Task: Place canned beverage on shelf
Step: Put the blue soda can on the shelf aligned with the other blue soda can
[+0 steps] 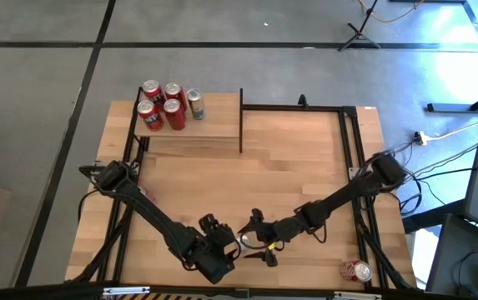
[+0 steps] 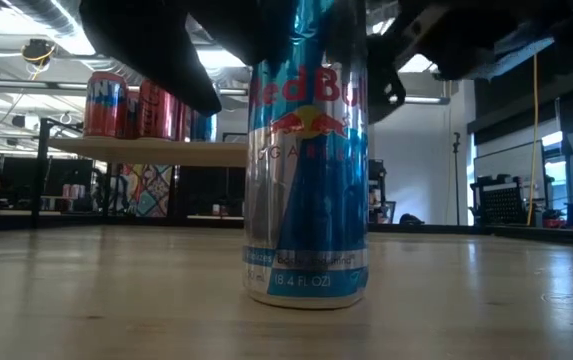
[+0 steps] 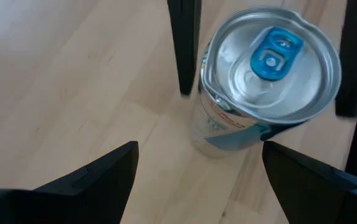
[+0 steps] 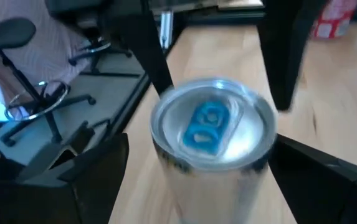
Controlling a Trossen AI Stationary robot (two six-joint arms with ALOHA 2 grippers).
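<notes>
Squarely between both tools (image 1: 251, 242): can (image 2: 306, 170).

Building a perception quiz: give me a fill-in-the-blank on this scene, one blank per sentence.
1. The cans on the shelf number ___.
2. The tall can on the tabletop stands ___.
3. Its pull tab is coloured ___.
4. The left gripper and the right gripper both have their fingers ___.

Missing words: five; upright; blue; open

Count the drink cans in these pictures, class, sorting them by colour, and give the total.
Red cans on the shelf: 4
Silver-and-blue cans: 2, one on the shelf, one between the grippers
Can lying at the table's near right corner: 1
Red can by the left arm: 1
Total: 8
</notes>
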